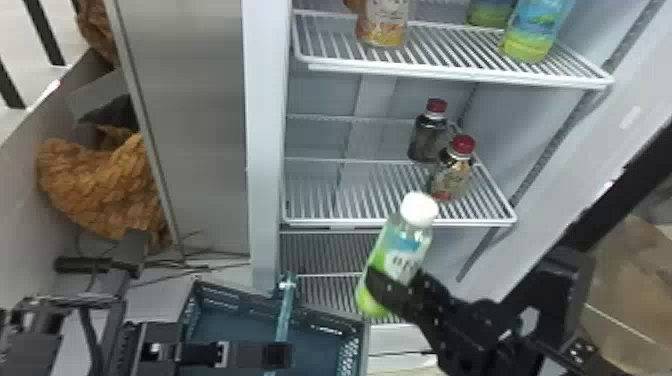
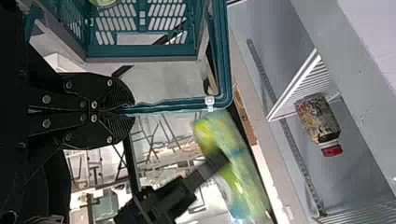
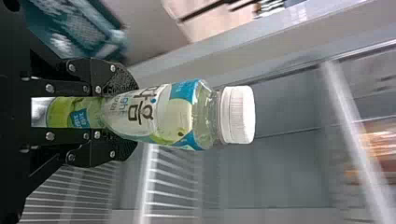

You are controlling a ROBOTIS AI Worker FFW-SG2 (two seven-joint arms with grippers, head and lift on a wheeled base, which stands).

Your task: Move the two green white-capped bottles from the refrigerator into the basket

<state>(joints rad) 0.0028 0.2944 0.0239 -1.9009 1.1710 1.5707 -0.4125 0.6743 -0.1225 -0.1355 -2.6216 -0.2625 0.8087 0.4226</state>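
Black and flat-fingered, my left gripper (image 1: pixel 280 355) is at about half past six from the head view's centre, pinching the rim of the blue-green plastic basket (image 1: pixel 230 291). Through the left wrist view I also see something green and rounded (image 2: pixel 104 2) in the basket, mostly cut off. At five, my right gripper (image 1: pixel 387 290) is pinching a clear green bottle with a white cap (image 1: pixel 397 250). I have it outside the basket, in front of the white wire shelves of the refrigerator (image 1: pixel 267 150), tilted with its cap toward one.

Farther in, on a shelf around two, stand two dark bottles with red caps, a nearer one (image 1: pixel 452 172) and a deeper one (image 1: pixel 429 137). Higher up I see an orange-labelled bottle (image 1: pixel 384 22) at twelve and a blue-green-labelled bottle (image 1: pixel 535 30) at one.
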